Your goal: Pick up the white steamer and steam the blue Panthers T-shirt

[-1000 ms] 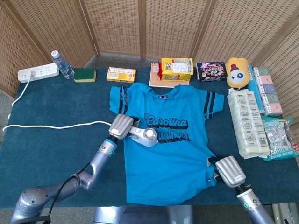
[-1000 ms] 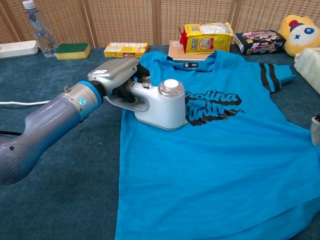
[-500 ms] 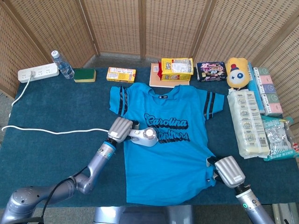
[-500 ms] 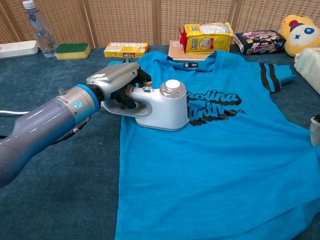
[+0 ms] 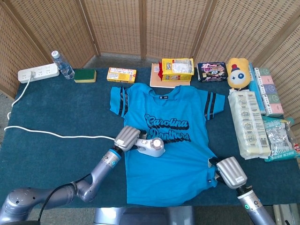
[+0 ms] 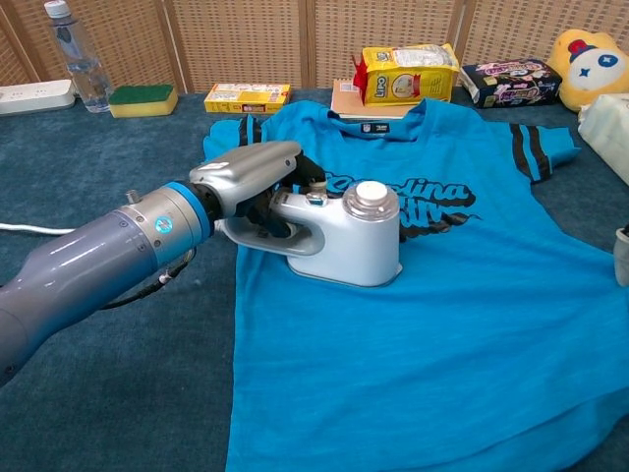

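The blue Panthers T-shirt (image 5: 173, 154) (image 6: 432, 324) lies flat on the dark green table, its black lettering across the chest. My left hand (image 5: 127, 138) (image 6: 251, 182) grips the handle of the white steamer (image 5: 152, 148) (image 6: 344, 234), which rests on the shirt just below the left end of the lettering. The steamer's white cord (image 5: 56, 135) trails left toward the power strip. My right hand (image 5: 228, 172) rests on the shirt's lower right hem, fingers curled under; whether it grips the cloth I cannot tell. In the chest view only a sliver of it shows at the right edge.
Along the back stand a power strip (image 5: 38, 73), water bottle (image 5: 63, 64), green sponge (image 5: 85, 75), yellow box (image 5: 121, 74), yellow bag (image 5: 177, 68), dark snack pack (image 5: 212, 71) and plush toy (image 5: 239, 72). Tissue packs (image 5: 249, 123) fill the right side.
My left hand has slid the steamer down and to the right across the shirt, from the left end of the lettering to just below it. The right hand has stayed put.
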You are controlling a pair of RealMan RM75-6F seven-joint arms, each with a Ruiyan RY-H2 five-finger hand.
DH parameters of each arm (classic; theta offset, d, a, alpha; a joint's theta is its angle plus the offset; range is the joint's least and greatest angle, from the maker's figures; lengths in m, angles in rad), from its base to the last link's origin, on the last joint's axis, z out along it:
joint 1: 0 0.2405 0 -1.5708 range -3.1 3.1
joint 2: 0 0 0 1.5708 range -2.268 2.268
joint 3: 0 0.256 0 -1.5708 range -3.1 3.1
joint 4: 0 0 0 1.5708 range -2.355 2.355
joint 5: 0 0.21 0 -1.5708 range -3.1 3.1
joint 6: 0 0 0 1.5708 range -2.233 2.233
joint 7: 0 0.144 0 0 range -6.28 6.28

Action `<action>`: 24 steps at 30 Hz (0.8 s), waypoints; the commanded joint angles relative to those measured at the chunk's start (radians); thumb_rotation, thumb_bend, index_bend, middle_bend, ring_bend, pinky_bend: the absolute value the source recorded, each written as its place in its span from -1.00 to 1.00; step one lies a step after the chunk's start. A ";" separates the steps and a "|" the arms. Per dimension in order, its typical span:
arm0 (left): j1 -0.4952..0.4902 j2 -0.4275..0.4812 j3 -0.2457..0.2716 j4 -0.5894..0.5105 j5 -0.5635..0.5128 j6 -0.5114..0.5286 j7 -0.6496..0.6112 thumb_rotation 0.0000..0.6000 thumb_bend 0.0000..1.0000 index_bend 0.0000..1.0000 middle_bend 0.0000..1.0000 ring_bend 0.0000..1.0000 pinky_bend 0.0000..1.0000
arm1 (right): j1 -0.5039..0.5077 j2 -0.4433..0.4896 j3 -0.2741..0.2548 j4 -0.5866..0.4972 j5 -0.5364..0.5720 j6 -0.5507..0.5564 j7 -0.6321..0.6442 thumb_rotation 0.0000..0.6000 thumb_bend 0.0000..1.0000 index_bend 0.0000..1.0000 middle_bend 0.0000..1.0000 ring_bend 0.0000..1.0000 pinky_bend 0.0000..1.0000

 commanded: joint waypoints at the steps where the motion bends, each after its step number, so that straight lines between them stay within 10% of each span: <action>1: 0.000 0.003 0.001 -0.004 0.004 0.005 0.012 1.00 -0.03 0.12 0.45 0.32 0.52 | 0.000 -0.001 0.000 0.002 0.000 -0.001 0.001 1.00 0.13 0.28 0.17 0.28 0.60; 24: -0.003 -0.026 -0.043 0.204 -0.016 0.023 -0.036 1.00 -0.03 0.12 0.45 0.32 0.52 | 0.008 -0.007 0.002 0.002 0.001 -0.014 -0.001 1.00 0.13 0.28 0.17 0.29 0.60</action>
